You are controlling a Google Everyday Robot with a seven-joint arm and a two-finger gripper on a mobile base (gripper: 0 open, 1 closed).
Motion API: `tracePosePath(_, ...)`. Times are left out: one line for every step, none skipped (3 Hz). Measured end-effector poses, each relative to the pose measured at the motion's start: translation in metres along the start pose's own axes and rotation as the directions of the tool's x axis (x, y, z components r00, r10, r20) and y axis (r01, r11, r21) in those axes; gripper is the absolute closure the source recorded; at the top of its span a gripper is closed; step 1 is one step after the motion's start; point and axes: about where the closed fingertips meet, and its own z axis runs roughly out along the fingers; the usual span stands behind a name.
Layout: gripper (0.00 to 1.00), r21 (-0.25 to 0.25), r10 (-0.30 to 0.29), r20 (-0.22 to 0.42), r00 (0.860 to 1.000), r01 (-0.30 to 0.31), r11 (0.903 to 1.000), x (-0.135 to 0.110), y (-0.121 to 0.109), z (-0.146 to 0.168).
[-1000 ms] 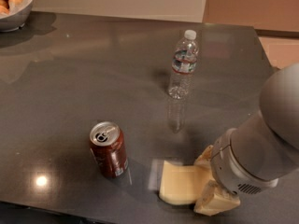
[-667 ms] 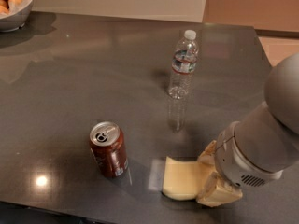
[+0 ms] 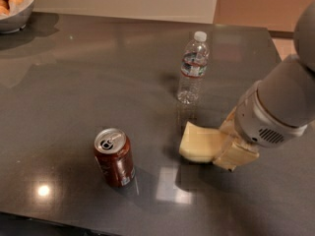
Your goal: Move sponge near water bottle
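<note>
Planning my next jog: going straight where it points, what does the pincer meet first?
Holding the sponge, the pincer points nearly straight down; likely the table top first, though depth is unclear.

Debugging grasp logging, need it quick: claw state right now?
Claw: closed on the sponge, holding it by its right end, just in front of the water bottle.

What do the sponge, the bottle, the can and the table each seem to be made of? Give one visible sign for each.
The sponge, held in the gripper right of the can: likely foam, matte, no glare. The bottle: clear plastic, see-through. The can: shiny metal, pull-tab top. The table: dark polished stone or laminate, mirrors lights.
</note>
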Motion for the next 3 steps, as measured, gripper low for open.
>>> tracePosePath(1.00,0.057,0.050,-0.003,0.999,-0.050,0.9971,-0.003,-0.042,-0.007)
tracePosePath(1.00,0.088,0.086,-0.014,0.996,-0.084,0.9925,0.002,-0.073,-0.002)
tracePosePath(1.00,0.100,0.108,-0.028,0.994,-0.105,0.9894,0.010,-0.096,0.012)
